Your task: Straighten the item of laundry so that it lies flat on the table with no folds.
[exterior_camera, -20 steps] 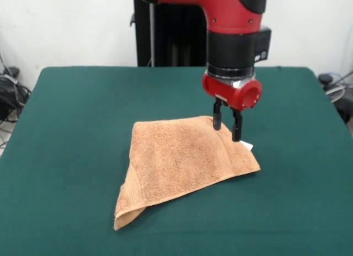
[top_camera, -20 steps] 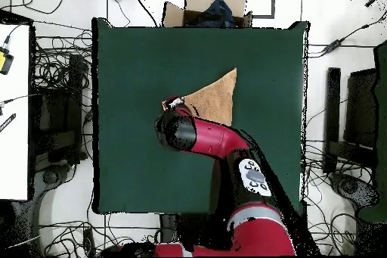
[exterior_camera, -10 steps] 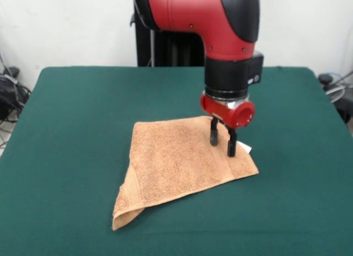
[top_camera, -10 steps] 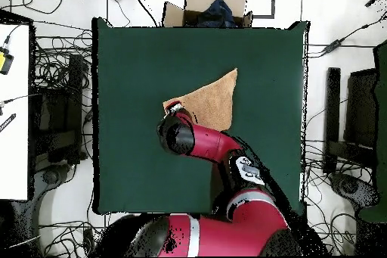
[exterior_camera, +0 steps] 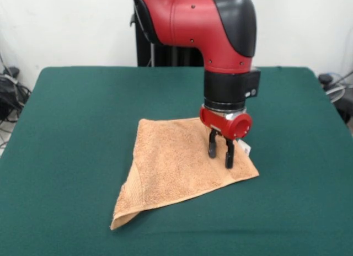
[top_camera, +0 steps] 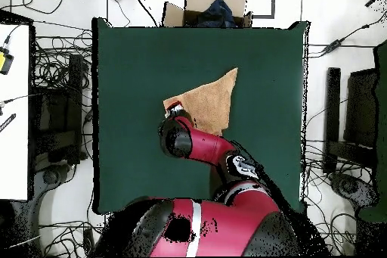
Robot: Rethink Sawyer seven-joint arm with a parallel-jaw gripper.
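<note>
Tool [exterior_camera: 220,156] is open, holding nothing, fingertips down on the folded towel [exterior_camera: 176,168]; a pinch here could catch both layers off the bench [exterior_camera: 77,112].

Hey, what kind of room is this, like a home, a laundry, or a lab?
Most likely a robotics lab: a red arm works over a green table holding one towel, with tangled cables and a cardboard box around it.

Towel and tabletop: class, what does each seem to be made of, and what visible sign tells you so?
The towel looks like terry cotton: orange-tan, with a nubbly looped pile, flatter woven bands near its edges, and a soft drooping fold at its near corner. The table top looks like dark green felt or similar matte cloth: even, without shine. The exact fibre of either cannot be told.
</note>
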